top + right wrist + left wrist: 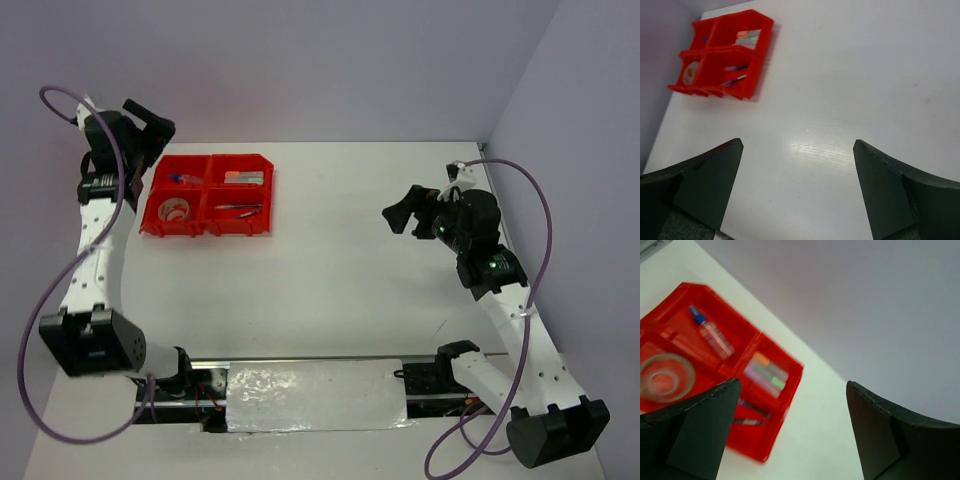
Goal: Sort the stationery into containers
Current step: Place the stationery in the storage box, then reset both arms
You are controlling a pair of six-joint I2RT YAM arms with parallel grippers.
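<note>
1. Top view. I see the left gripper (150,118) raised just off the far-left corner of the red tray (205,188). The tray sits on the white table (340,290) towards its far-left corner. The right gripper (405,210) hangs well apart from the tray, near the table's right edge.

2. Tray contents, top view.
- Far-left compartment: blue-capped bottle (183,179).
- Near-left compartment: clear tape ring (176,212).
- Far-right compartment: markers (244,178).
- Near-right compartment: dark pens (240,209).

3. Left wrist view. The picture is blurred. It shows me the bottle's blue cap, the ring lying flat, and the markers as side-by-side orange, pink and green bands (767,374). The fingers (695,430) are spread wide and released, with nothing between them.

4. Right wrist view. The tray is small in the upper-left corner. The markers and pens are visible. The bottle is mostly hidden behind a compartment wall. The view confirms bare table beneath this gripper (797,145). Its fingers (900,195) are also released and hold nothing.
</note>
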